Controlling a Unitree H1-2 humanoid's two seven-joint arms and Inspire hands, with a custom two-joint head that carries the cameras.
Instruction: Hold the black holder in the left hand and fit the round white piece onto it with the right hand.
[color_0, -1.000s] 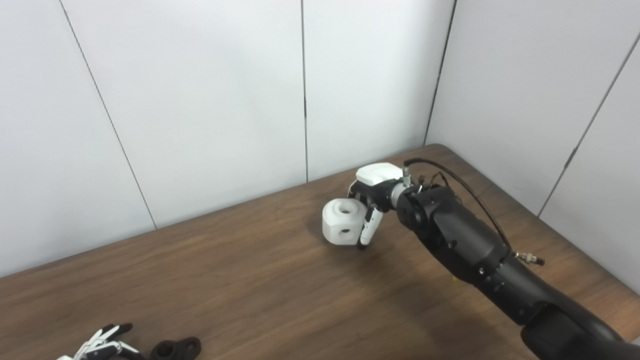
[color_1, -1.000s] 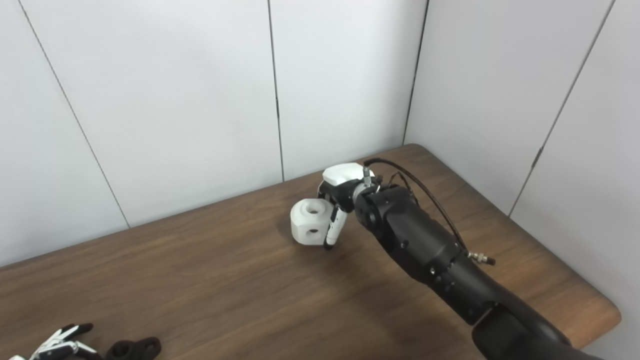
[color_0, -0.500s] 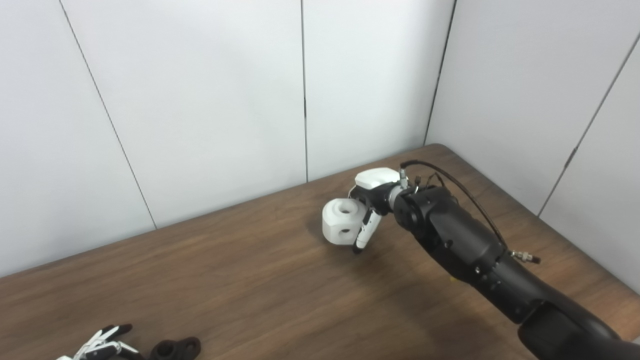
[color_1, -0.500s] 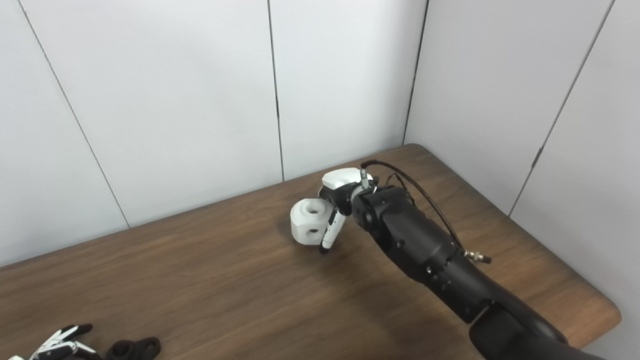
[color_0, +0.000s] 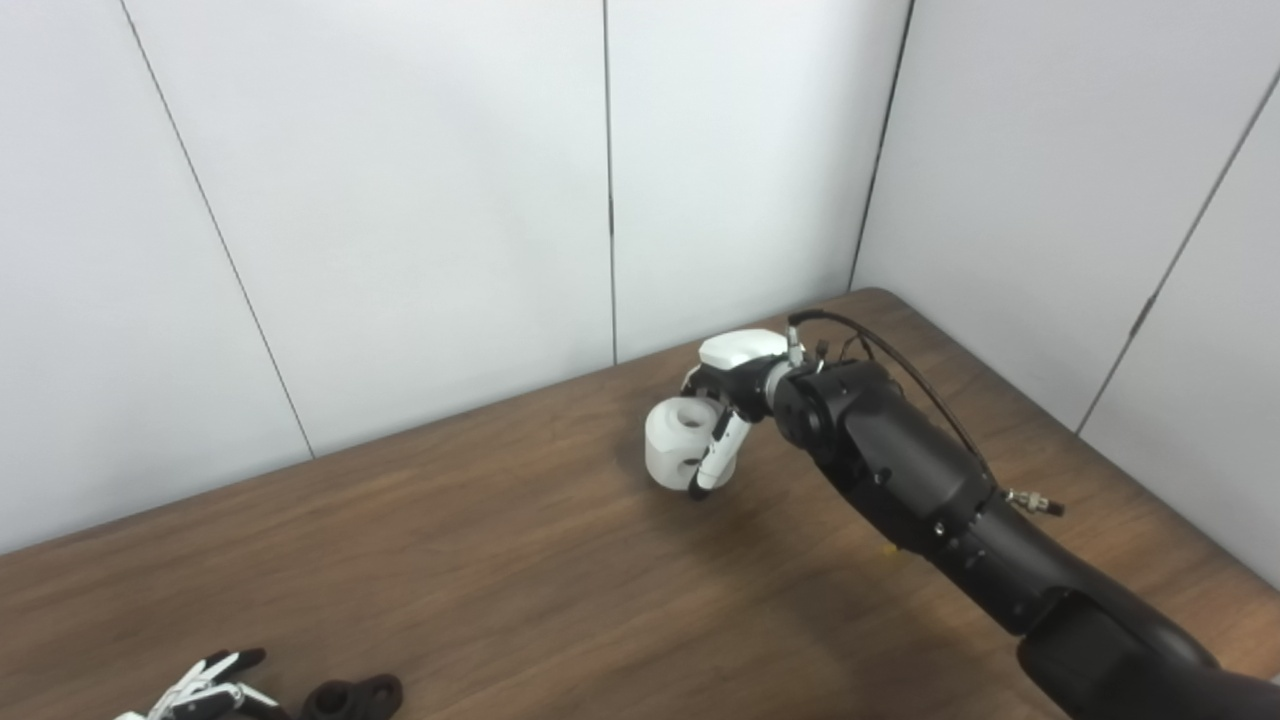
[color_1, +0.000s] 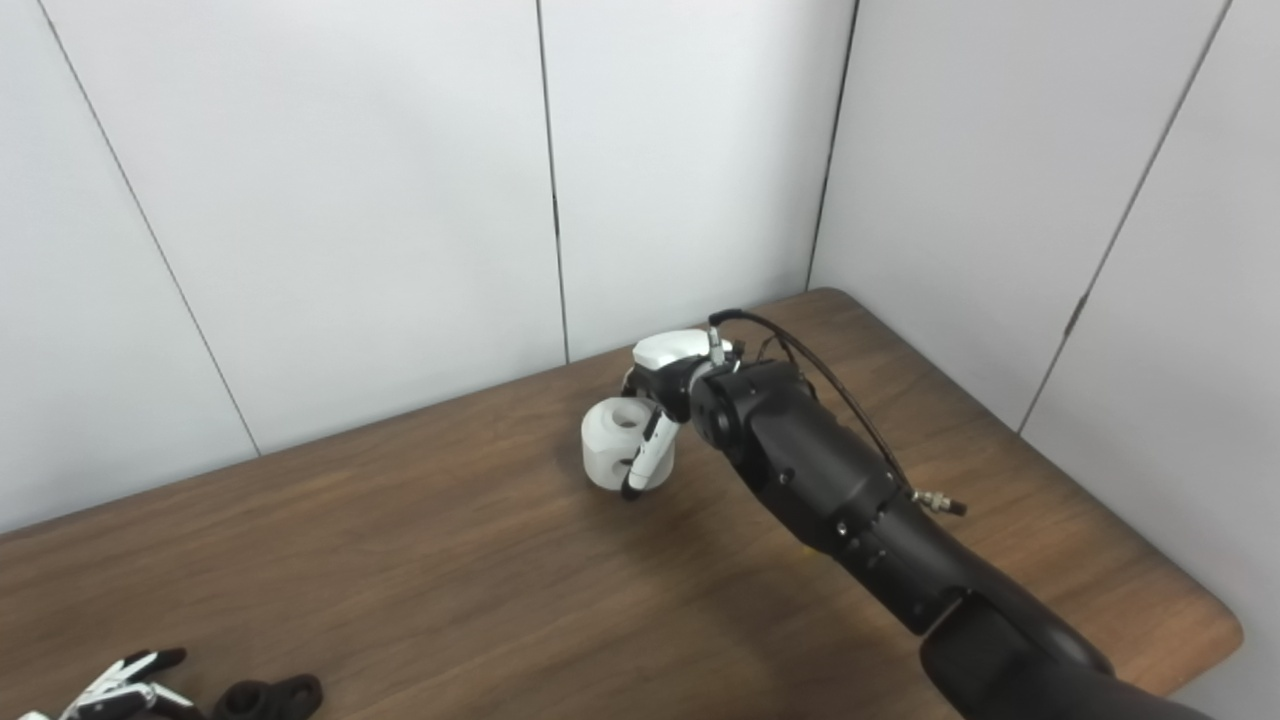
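The right hand (color_0: 722, 400) is reaching to the far side of the brown wood-grain desk (color_0: 450, 560) and wrapping its fingers (color_0: 712, 462) around the round white plastic piece (color_0: 678, 452), a chunky block with a hole in its top and another in its side. The piece is sitting on the desk, apparently not lifted yet, though contact underneath is hard to judge. The left hand (color_0: 195, 695) is lying at the near left edge, fingers spread and holding nothing, just beside the small black plastic holder (color_0: 355, 695) resting on the desk. Whether they are touching is unclear. Judging from this, the task is only beginning: the white piece is being grasped, while picking up the holder, bringing the two parts together and fitting them are all remaining. No brand, label or writing is showing anywhere.
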